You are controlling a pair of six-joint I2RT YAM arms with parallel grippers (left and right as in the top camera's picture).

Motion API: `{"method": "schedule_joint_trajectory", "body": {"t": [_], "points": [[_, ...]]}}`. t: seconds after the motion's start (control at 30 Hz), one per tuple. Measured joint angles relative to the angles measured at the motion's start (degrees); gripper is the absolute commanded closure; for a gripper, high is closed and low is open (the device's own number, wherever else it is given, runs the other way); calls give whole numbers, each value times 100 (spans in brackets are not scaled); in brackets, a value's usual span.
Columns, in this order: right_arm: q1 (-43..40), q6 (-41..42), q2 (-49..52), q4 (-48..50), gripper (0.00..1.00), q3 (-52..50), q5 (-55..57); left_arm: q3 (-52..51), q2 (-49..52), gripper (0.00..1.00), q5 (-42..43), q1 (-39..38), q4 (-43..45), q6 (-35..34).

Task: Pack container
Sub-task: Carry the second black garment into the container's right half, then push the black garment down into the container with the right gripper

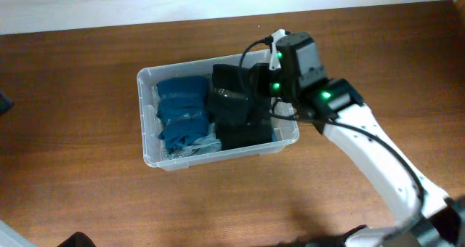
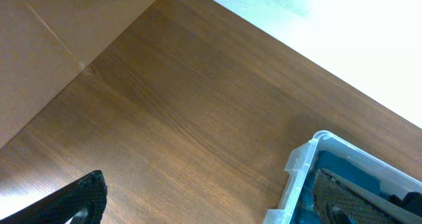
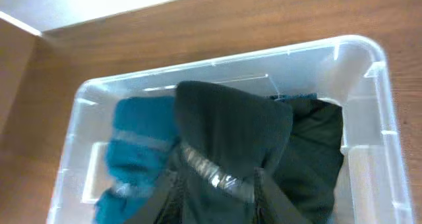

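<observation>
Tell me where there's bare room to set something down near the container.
Bare wooden table left of the container and in front of it. Inside is crowded: blue cloth fills the left, a black garment held by the right gripper covers the right.

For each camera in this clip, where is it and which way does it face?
Overhead: above the table, looking straight down on the container; the right arm shows.
Left wrist: high beside it, facing across bare wood to a container corner; one left pincer fingertip shows.
Right wrist: over the container, looking down in; the right pincer grips the black garment.
Shared: all three see the container.
</observation>
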Motion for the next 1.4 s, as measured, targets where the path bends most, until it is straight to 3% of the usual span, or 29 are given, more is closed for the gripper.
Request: {"method": "schedule_joint_trajectory", "body": {"t": [0.3,0.43,0.6,0.73,0.83,0.93,1.17,1.4], "points": [[0,2,1580,833,72,0,-365,0,0,0,2,0,0,0],[-13,-304,2081,970,59,33,-964,0,0,0,2,0,0,0],[17,-975,2144,426,45,262,-1353,0,0,0,2,0,0,0],[118,-1300,2087,162,37,302,-1478,0,0,0,2,0,0,0],[144,-1405,1965,-79,37,310,-1545,0,0,0,2,0,0,0],[144,-1425,1746,-304,45,321,-1596,0,0,0,2,0,0,0],[251,-1349,866,-466,85,516,-1655,0,0,0,2,0,0,0],[577,-1298,800,-892,96,640,-1596,0,0,0,2,0,0,0]]}}
